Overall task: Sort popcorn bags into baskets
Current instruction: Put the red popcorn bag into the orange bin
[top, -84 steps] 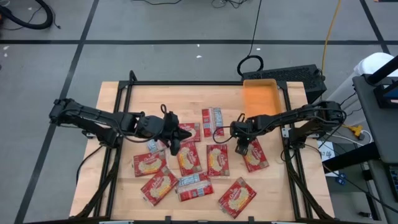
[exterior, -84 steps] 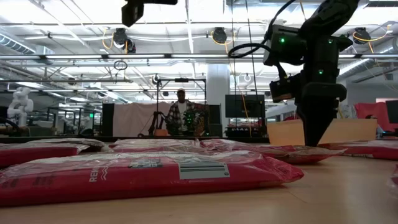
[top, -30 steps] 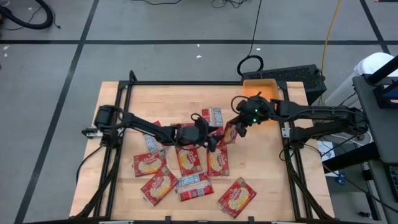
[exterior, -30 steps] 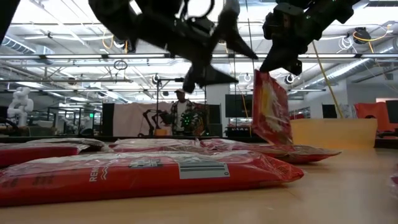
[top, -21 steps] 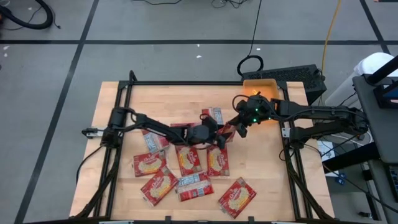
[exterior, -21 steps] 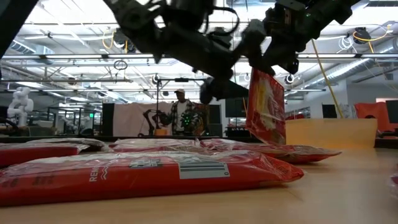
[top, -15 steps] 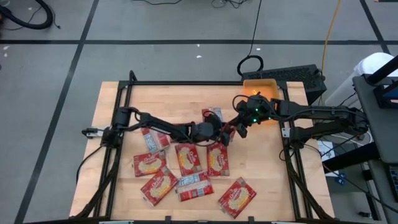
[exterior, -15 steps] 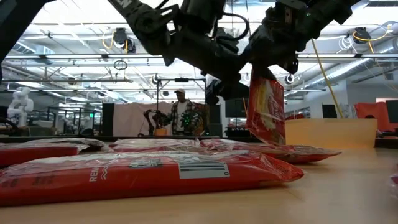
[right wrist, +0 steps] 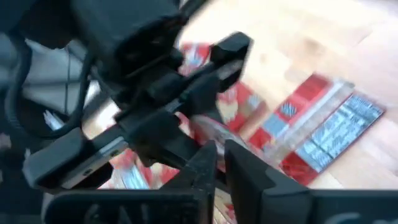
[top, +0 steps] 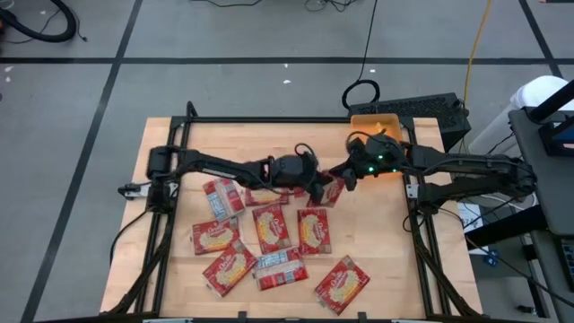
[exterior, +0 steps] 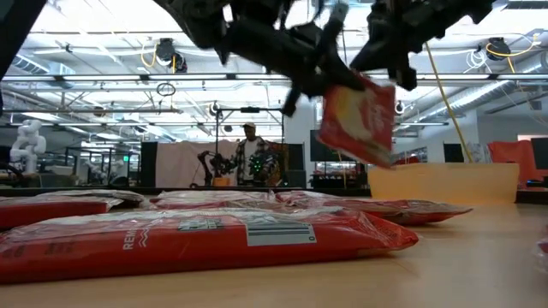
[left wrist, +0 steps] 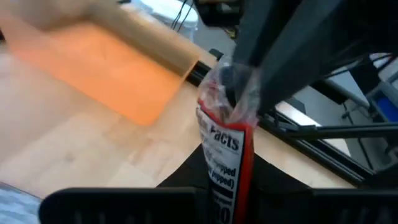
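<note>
My left pincer (top: 320, 191) is clamped on one popcorn bag (top: 328, 192), held in the air just right of frame centre in the high view. My right pincer (top: 344, 178) meets the same bag from the upper right; I cannot tell whether it grips. The bag's long axis tilts toward the orange basket (top: 377, 141), up and right, nearer the right arm. The other bags (top: 272, 226) lie on the worktop (top: 170, 271) lower left.

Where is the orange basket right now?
In the high view, the orange basket sits at the table's far right corner, mostly hidden under the right arm. The lifted popcorn bag hangs just short of it, between the left gripper and right gripper.
</note>
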`<move>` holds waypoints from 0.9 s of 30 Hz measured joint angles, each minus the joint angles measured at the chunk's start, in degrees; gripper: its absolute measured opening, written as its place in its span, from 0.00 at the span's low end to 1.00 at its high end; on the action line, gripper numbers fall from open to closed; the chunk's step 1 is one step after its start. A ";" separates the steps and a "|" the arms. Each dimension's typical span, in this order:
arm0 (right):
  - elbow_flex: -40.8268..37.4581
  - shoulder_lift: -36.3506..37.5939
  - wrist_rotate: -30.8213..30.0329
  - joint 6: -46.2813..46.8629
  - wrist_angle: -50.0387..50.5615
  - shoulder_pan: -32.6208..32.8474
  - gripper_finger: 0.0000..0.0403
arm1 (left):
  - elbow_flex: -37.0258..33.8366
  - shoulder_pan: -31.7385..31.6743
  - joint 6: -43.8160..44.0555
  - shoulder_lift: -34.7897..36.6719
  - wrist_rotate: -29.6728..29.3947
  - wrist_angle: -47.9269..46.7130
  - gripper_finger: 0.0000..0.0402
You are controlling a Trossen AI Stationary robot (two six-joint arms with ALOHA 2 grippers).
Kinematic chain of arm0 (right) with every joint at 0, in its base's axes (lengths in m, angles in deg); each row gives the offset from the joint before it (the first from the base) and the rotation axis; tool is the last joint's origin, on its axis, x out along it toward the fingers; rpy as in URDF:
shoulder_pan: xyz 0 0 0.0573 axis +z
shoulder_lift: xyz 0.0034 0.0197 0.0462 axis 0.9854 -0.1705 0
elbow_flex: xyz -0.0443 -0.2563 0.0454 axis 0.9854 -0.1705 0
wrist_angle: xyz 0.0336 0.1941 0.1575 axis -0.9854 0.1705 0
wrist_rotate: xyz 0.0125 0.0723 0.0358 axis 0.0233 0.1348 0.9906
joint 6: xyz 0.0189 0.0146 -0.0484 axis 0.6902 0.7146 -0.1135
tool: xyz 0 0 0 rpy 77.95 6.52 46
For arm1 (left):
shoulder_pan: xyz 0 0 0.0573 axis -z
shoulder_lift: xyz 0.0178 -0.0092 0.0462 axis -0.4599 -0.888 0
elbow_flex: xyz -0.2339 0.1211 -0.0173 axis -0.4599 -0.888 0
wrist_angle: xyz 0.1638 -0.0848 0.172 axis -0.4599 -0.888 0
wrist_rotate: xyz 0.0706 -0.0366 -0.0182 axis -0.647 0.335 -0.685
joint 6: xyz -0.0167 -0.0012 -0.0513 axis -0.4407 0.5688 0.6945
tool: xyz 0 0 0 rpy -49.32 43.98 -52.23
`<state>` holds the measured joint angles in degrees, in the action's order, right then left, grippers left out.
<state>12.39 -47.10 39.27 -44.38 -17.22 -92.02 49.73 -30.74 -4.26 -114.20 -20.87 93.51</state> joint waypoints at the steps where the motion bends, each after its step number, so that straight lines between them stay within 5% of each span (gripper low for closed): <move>1: 0.01 1.07 -1.61 1.18 -0.55 0.31 0.11 | 0.00 -0.33 -1.18 1.50 0.62 -1.39 0.09; 11: 0.02 8.12 -16.82 6.60 -5.10 4.46 0.30 | 0.00 -5.47 -9.59 16.04 6.71 -20.17 0.07; 27: 0.00 4.36 -27.84 9.16 -14.81 10.98 0.31 | 0.00 -12.60 -13.42 35.87 6.83 -27.81 0.09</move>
<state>12.39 -42.74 11.44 -35.22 -32.03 -81.03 49.73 -43.34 -17.68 -78.34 -14.04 65.70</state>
